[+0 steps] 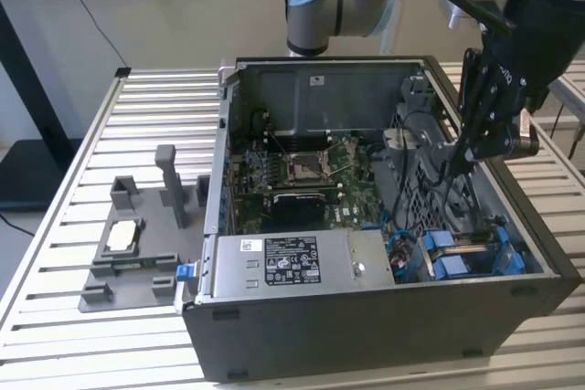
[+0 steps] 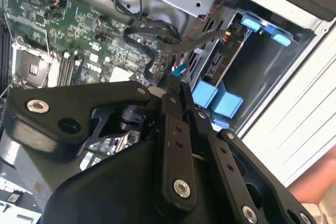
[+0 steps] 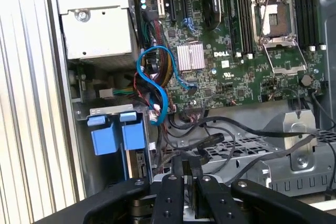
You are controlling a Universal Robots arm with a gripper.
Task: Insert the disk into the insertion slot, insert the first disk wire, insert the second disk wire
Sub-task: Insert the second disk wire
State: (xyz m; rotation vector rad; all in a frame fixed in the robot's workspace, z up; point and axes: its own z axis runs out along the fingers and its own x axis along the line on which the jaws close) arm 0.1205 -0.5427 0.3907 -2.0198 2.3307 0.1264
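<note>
the tool (image 1: 454,163) hangs inside the open computer case (image 1: 366,326) on the desk (image 1: 46,262), fingers nearly together, seemingly pinching a blue-tipped wire (image 2: 179,70). the disk (image 3: 132,134) sits in the bay at the case's corner.

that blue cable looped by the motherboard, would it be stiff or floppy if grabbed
Probably floppy: the blue cable hangs in a loose loop, so it would likely bend and sag from a grip. Likely light, being thin. It may tug back, since its ends run among other wires.
</note>
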